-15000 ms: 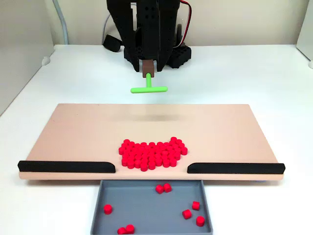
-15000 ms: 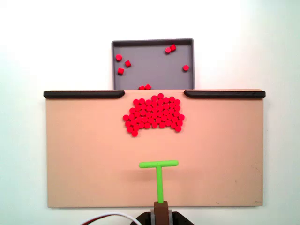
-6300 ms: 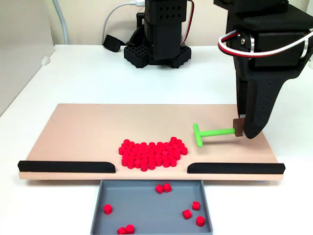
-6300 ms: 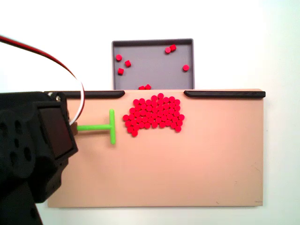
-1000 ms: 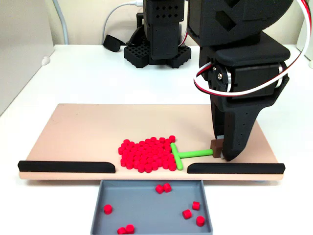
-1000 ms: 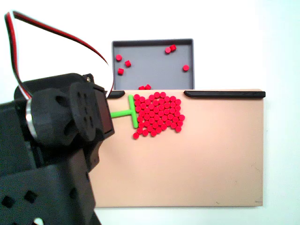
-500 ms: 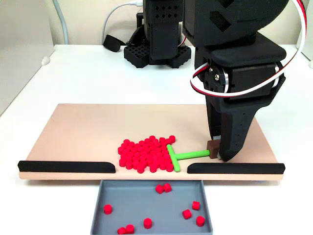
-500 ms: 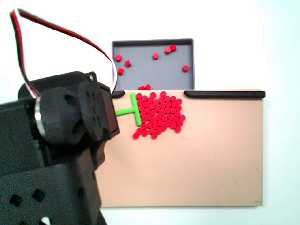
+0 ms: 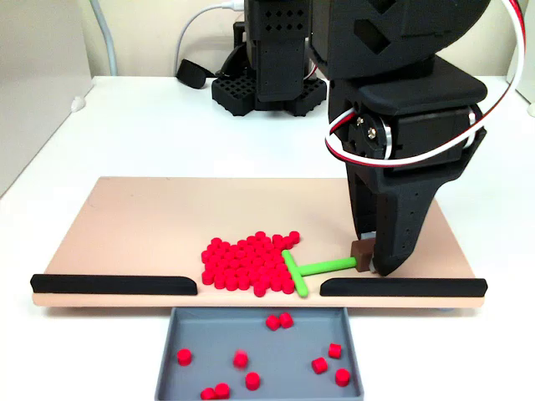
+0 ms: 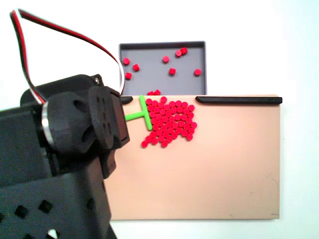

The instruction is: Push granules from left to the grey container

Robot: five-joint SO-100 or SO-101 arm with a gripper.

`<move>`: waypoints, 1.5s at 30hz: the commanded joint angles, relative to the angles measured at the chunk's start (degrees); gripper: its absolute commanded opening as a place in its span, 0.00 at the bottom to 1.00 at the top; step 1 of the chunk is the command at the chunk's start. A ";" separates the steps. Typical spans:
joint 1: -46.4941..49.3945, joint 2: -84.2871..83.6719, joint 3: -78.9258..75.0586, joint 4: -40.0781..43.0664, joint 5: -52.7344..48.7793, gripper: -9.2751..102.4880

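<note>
1. The granules sit mostly as a tight red patch on the tan board, by the gap between the black strips; several lie in the grey container.
2. Half a second ago the container held fewer pellets; another has since dropped in, so the sweep is feeding it slowly.
3. The green T-shaped pusher now presses the patch's right edge, slightly further left than before.
4. The gripper points steeply down, clamped on the pusher's brown handle.
</note>
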 commanded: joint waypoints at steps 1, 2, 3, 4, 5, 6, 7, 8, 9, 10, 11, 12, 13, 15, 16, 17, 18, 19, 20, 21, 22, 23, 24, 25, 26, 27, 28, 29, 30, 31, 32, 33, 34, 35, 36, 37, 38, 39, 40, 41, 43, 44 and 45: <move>0.88 -1.05 0.79 -0.18 -0.79 0.08; 0.88 -1.05 0.79 -0.18 -0.97 0.08; 0.97 -1.05 0.79 -0.18 -1.05 0.08; 0.97 -1.05 0.79 -0.18 -1.14 0.08; 1.05 -1.05 0.79 -0.18 -1.32 0.08; 1.05 -1.05 0.79 -0.18 -1.49 0.08; 1.14 -1.14 0.79 -0.18 -1.76 0.08; 1.14 -1.14 0.79 -0.18 -1.93 0.08; 1.23 -1.14 0.79 -0.18 -2.02 0.08; 1.23 -1.14 0.79 -0.18 -2.29 0.08; 1.32 -1.14 0.79 -0.18 -2.46 0.08; 1.32 -1.14 0.79 -0.18 -2.64 0.08; 1.41 -1.14 0.79 -0.18 -2.81 0.08; 1.49 -1.14 0.79 -0.18 -3.08 0.08; 1.49 -1.14 0.79 -0.18 -3.34 0.08; 1.49 -1.14 0.79 -0.18 -3.52 0.08; 1.58 -1.14 0.79 -0.18 -3.69 0.08; 1.58 -1.14 0.79 -0.18 -3.96 0.08; 1.58 -1.14 0.79 -0.18 -4.13 0.08; 1.67 -1.14 0.79 -0.18 -4.22 0.08; 1.76 -1.14 0.79 -0.18 -4.31 0.08; 1.76 -1.14 0.79 -0.18 -4.31 0.08; 1.85 -1.14 0.79 -0.18 -4.39 0.08; 1.93 -1.14 0.79 -0.18 -4.48 0.08; 1.93 -1.05 0.79 -0.18 -4.48 0.08; 1.93 -1.05 0.79 -0.18 -4.57 0.08; 2.02 -1.05 0.79 -0.18 -4.66 0.08; 2.02 -1.05 0.79 -0.18 -4.75 0.08; 2.11 -1.05 0.79 -0.18 -5.01 0.08; 2.11 -1.05 0.79 -0.18 -5.19 0.08; 2.20 -1.05 0.79 -0.18 -5.27 0.08; 2.20 -1.05 0.79 -0.18 -5.36 0.08; 2.20 -1.05 0.79 -0.18 -5.54 0.08; 2.29 -1.05 0.79 -0.18 -5.62 0.08; 2.29 -1.05 0.79 -0.18 -5.71 0.08; 2.37 -0.97 0.79 -0.18 -5.80 0.08; 2.37 -0.97 0.79 -0.18 -5.80 0.08; 2.46 -0.97 0.79 -0.18 -5.98 0.08; 2.46 -0.97 0.79 -0.18 -6.06 0.08; 2.55 -0.97 0.70 -0.18 -6.15 0.08; 2.55 -1.05 0.70 -0.18 -6.15 0.08; 2.55 -1.05 0.70 -0.18 -6.15 0.08; 2.55 -1.05 0.70 -0.18 -6.15 0.08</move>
